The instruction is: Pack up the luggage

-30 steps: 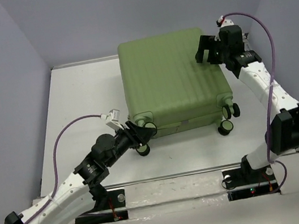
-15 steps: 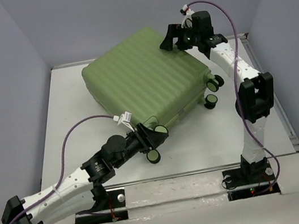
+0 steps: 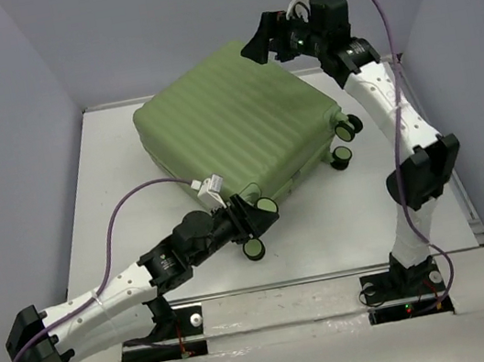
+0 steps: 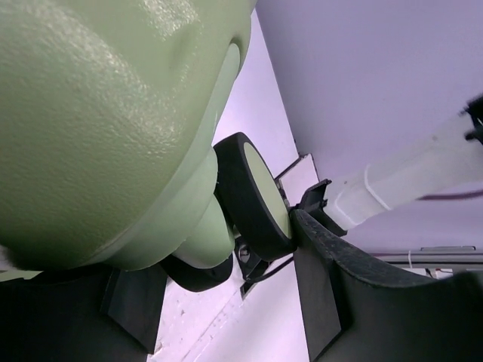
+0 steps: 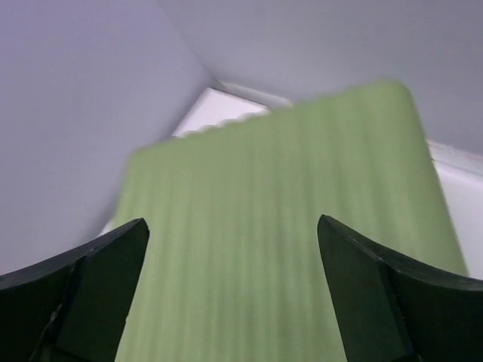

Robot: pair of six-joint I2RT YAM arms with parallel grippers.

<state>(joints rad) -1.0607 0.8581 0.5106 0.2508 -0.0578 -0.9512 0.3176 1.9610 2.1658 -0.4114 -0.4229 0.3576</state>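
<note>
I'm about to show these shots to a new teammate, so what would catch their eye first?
The big green suitcase dominates, lying closed and skewed across the middle of the white table. At its near corner the left gripper straddles a black wheel. The right gripper hovers wide open above the far right corner.

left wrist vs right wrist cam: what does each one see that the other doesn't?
Left wrist only: a black wheel with a green hub, sitting between the fingers of the left gripper, under a rounded corner of the luggage. Right wrist only: the ribbed shell, framed by the open right gripper, with no contact visible. Both: the green luggage, close up.
</note>
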